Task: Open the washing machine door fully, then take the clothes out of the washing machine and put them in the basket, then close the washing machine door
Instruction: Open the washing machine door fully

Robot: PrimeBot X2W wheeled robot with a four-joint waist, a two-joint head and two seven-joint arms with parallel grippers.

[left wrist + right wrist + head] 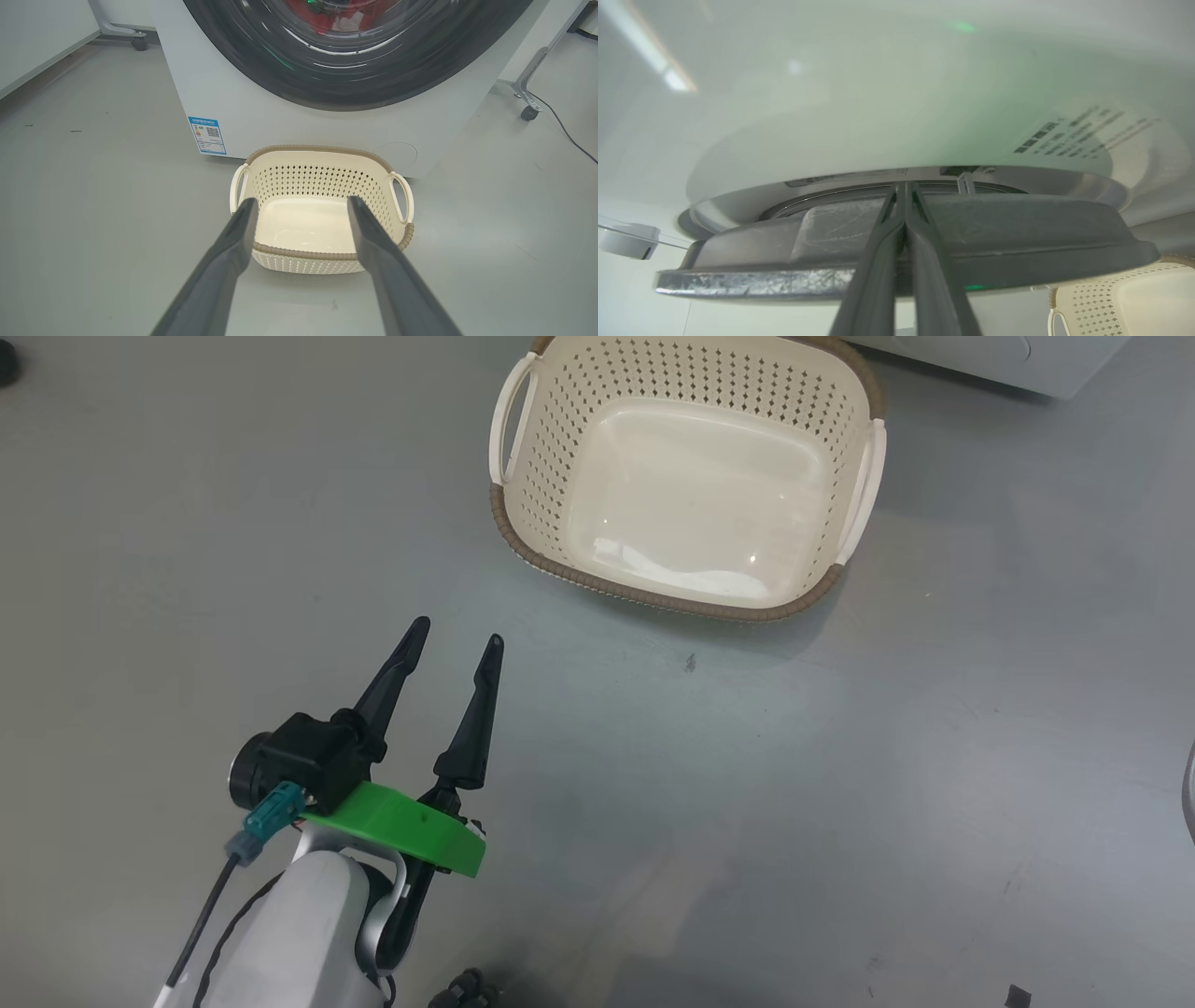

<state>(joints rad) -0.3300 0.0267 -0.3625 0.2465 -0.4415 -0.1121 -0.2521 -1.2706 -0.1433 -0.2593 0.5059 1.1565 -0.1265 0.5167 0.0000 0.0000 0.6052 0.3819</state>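
Left gripper (458, 631) fingers apart over floor, near basket (653, 598); right gripper (903, 186) fingers pressed together, tips at door (1017, 228) rim; red clothes (343, 21) behind door glass inside machine (280, 126); basket just before machine.

Light: bright and even, I note. Shadow: soft, under the basket (653, 600) rim nearest my left pincer (458, 630). Glare: streaks across the washing machine door (261, 60) beyond it. Blur: haze above my right pincer (903, 186).
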